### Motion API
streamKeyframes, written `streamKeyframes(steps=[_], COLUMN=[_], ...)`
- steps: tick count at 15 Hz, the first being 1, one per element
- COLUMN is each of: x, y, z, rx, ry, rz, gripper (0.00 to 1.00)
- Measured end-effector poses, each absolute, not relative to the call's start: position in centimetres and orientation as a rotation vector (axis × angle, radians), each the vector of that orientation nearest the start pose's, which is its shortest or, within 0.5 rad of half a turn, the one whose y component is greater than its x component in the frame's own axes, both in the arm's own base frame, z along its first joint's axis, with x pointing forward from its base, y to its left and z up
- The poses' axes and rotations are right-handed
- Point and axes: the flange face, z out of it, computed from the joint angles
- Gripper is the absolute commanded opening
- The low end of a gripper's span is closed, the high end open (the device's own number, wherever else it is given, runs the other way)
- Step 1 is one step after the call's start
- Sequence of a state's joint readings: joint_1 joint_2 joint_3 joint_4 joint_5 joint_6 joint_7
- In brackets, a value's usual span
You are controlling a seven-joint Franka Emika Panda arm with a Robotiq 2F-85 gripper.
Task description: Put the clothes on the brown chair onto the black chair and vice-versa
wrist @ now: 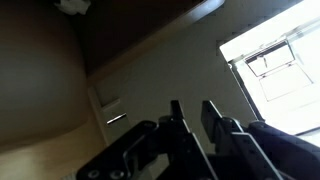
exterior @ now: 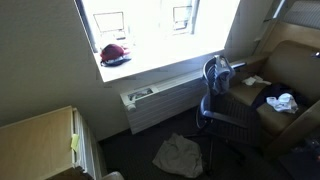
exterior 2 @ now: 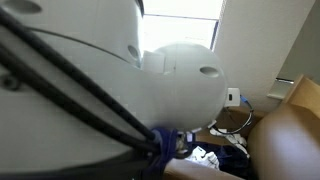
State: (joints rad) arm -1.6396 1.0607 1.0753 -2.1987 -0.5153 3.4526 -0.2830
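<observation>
In an exterior view the black office chair [exterior: 218, 105] stands before the window with dark clothes [exterior: 218, 70] draped over its back. The brown chair [exterior: 290, 70] [exterior 2: 285, 135] is at the right, with a white cloth [exterior: 283, 101] and dark clothes on its seat. It also shows in the exterior view behind the arm, with clothes [exterior 2: 205, 155] low beside it. The gripper [wrist: 191, 108] shows only in the wrist view. It points sideways and slightly down at the wall, close to the brown chair. Its fingers stand close together with nothing between them.
A light cloth [exterior: 178, 153] lies on the dark floor in front of the black chair. A red cap [exterior: 114, 53] sits on the windowsill above a radiator [exterior: 165, 100]. A wooden cabinet [exterior: 40, 140] is at the lower left. The white arm body [exterior 2: 120, 80] blocks most of an exterior view.
</observation>
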Motion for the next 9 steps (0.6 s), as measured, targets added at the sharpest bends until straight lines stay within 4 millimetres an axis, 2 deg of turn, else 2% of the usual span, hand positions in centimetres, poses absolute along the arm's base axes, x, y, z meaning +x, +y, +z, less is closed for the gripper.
streamKeyframes(steps=[1,2,5,8,9], x=[50.1,50.2,50.5,50.7,50.5], y=[-31.2,-31.2,-29.8,-26.0,-24.5], z=[24.1,24.2,23.8,23.2,22.8], rx=[-2.417,-2.420,-2.355,-2.287,-2.269], ry=[0.410,0.407,0.501,0.543,0.548], rz=[-1.480,-1.482,-1.369,-1.205,-1.145], gripper=[0.53,0.55,0.75,0.95,0.99])
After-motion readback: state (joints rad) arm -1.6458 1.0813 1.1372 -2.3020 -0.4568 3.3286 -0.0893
